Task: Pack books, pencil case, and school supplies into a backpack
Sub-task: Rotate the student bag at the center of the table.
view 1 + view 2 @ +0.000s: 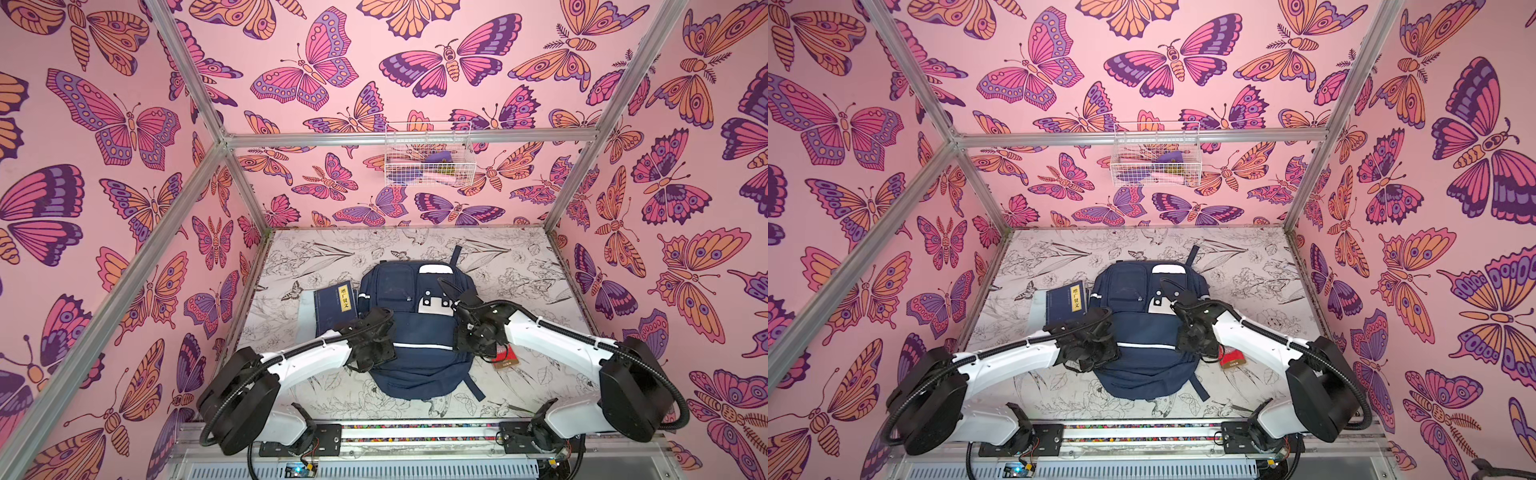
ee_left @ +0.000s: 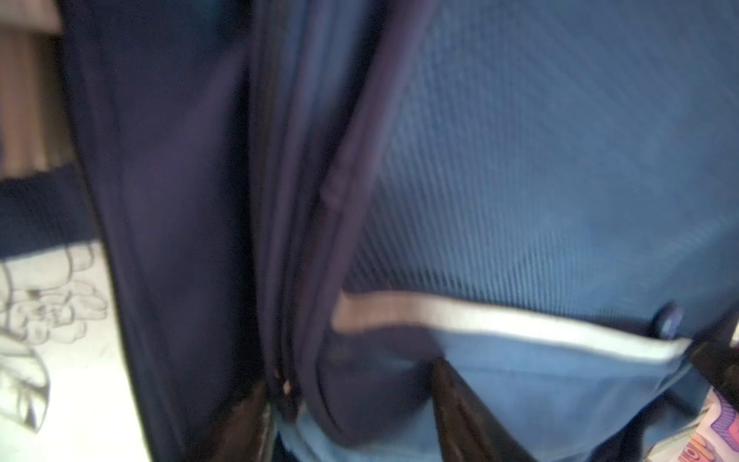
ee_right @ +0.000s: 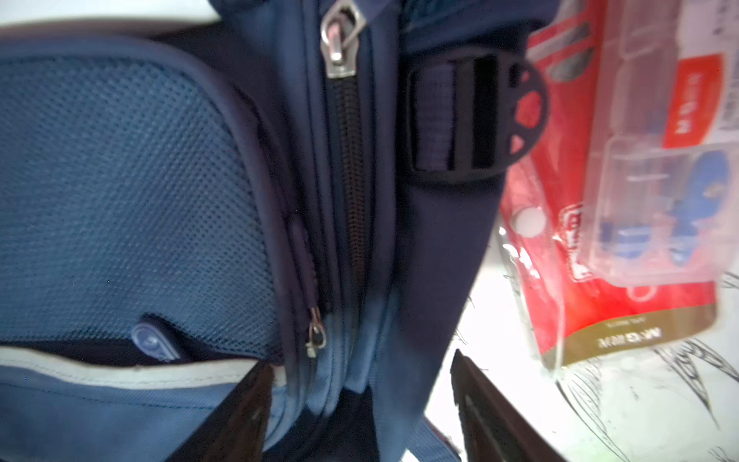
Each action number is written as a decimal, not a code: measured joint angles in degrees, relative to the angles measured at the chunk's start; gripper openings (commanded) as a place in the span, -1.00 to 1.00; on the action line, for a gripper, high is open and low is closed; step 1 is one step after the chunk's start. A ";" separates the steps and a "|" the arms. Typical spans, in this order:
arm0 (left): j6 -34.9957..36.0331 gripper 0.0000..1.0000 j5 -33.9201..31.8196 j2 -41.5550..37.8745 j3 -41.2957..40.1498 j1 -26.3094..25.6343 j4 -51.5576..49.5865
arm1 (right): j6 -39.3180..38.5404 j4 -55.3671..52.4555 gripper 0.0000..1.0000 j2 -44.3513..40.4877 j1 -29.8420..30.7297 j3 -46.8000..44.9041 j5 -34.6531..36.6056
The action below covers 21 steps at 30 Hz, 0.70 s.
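Note:
The navy backpack [image 1: 415, 332] [image 1: 1142, 328] lies flat mid-table, front pockets up. The books [image 1: 332, 305] [image 1: 1065, 305], navy with a yellow label, lie against its left side. My left gripper [image 1: 374, 345] [image 1: 1090, 347] [image 2: 354, 404] is down on the backpack's left edge [image 2: 520, 160]. A fold of fabric bulges between its fingers [image 2: 460, 408], and blur hides whether they pinch it. My right gripper [image 1: 471, 336] [image 1: 1192, 336] [image 3: 360, 392] stands open astride the right edge [image 3: 120, 180], one finger [image 3: 492, 404] over bare table. A red blister pack of supplies [image 1: 505, 357] [image 1: 1231, 360] [image 3: 600, 200] lies beside it. I cannot make out a pencil case.
A white wire basket [image 1: 428, 153] [image 1: 1156, 153] holding pink and purple things hangs on the back wall. A pale sheet [image 1: 305, 316] sticks out from under the books. The side zip with a silver pull [image 3: 340, 44] is shut. Frame posts and patterned walls enclose the table.

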 measured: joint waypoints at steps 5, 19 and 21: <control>2.89 -0.18 1.03 6.10 5.92 4.15 -0.15 | -1.36 -0.24 0.41 1.86 -0.02 1.95 -0.02; 6.86 0.51 -0.20 5.86 13.92 9.03 -0.11 | -6.40 -7.61 0.43 1.92 -3.19 12.37 4.81; 6.43 0.65 -0.17 2.54 13.40 6.23 -1.86 | -6.38 -7.58 0.44 1.18 -3.74 10.75 4.72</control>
